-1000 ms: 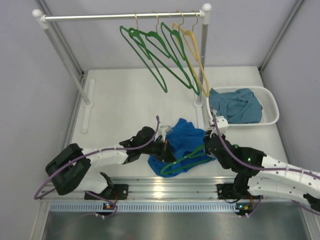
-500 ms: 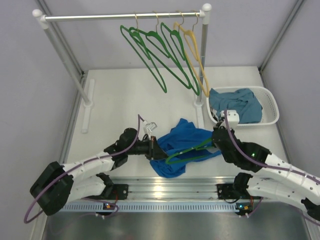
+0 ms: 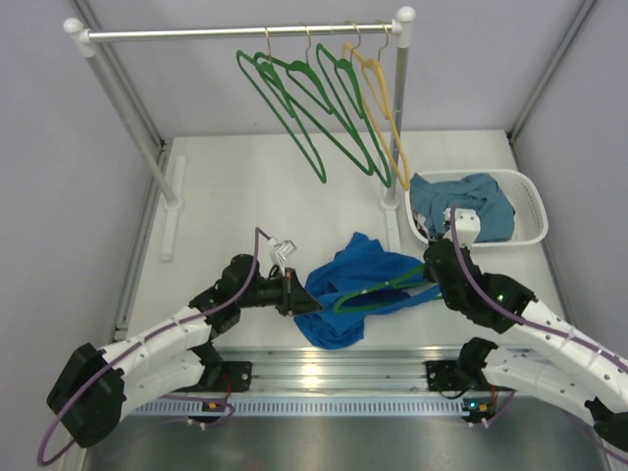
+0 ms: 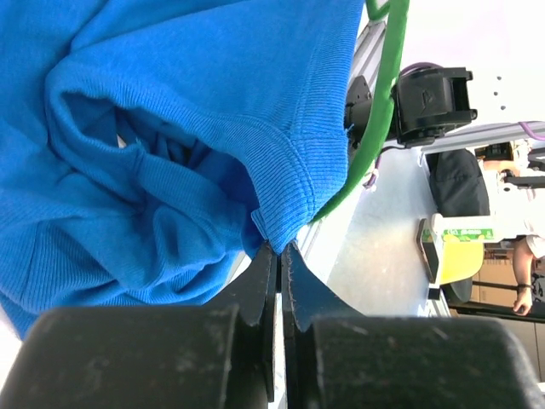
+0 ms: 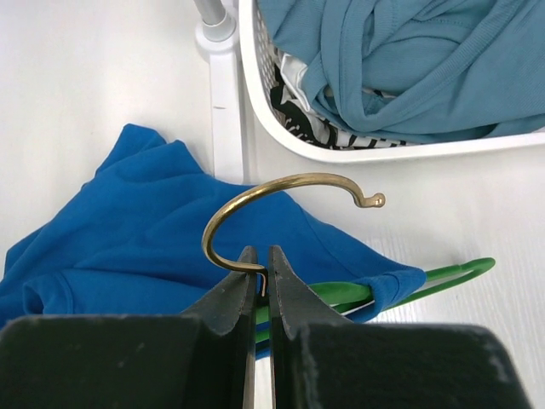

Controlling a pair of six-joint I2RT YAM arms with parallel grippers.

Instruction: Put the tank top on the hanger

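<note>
— Royal-blue ribbed sleeveless tank top (image 3: pixel 358 267), crumpled on white tabletop (image 3: pixel 245 196), partly threaded over thin green triangular hanger (image 3: pixel 383 292).
— Soft, limp, light; likely to sag. Best pinched at hem. Left pincer (image 4: pixel 278 256) clenched there; right pincer (image 5: pixel 262 260) on brass hook (image 5: pixel 289 177).

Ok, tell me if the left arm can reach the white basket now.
Probably not: the left gripper is shut on the tank top, and the right arm lies before the basket.
</note>
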